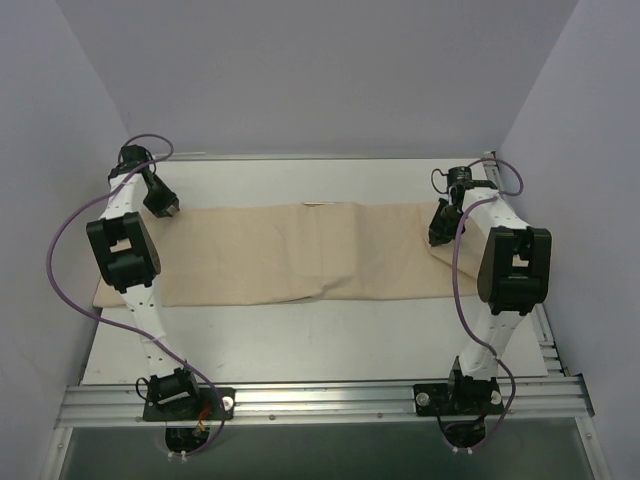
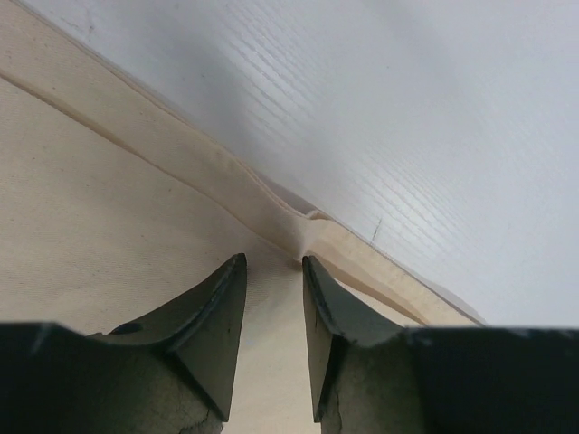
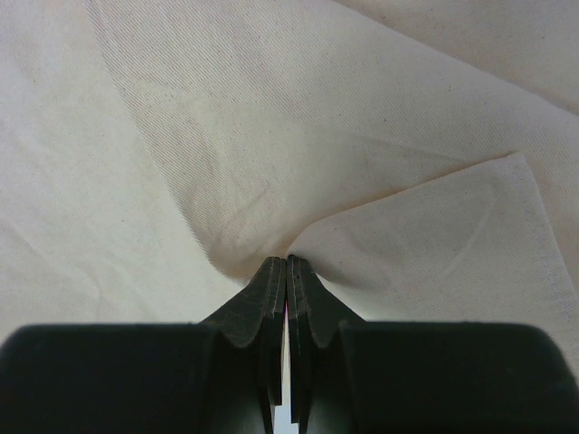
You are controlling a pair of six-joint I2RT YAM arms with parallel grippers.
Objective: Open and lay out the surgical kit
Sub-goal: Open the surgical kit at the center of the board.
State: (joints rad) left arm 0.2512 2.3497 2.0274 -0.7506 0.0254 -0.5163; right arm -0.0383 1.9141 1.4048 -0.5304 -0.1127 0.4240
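The beige cloth wrap (image 1: 300, 255) lies spread in a long band across the table. My left gripper (image 1: 163, 207) hovers over the wrap's far left corner, jaws open and empty; in the left wrist view it (image 2: 273, 264) sits just above the hemmed edge (image 2: 181, 145). My right gripper (image 1: 440, 232) is at the wrap's right end, shut on a pinched fold of the cloth (image 3: 298, 181), seen in the right wrist view (image 3: 287, 260). The steel tray and the forceps are hidden or out of view.
The white tabletop (image 1: 330, 345) shows in front of and behind the wrap. Grey walls close in the left, right and back. An aluminium rail (image 1: 320, 400) carries the arm bases at the near edge.
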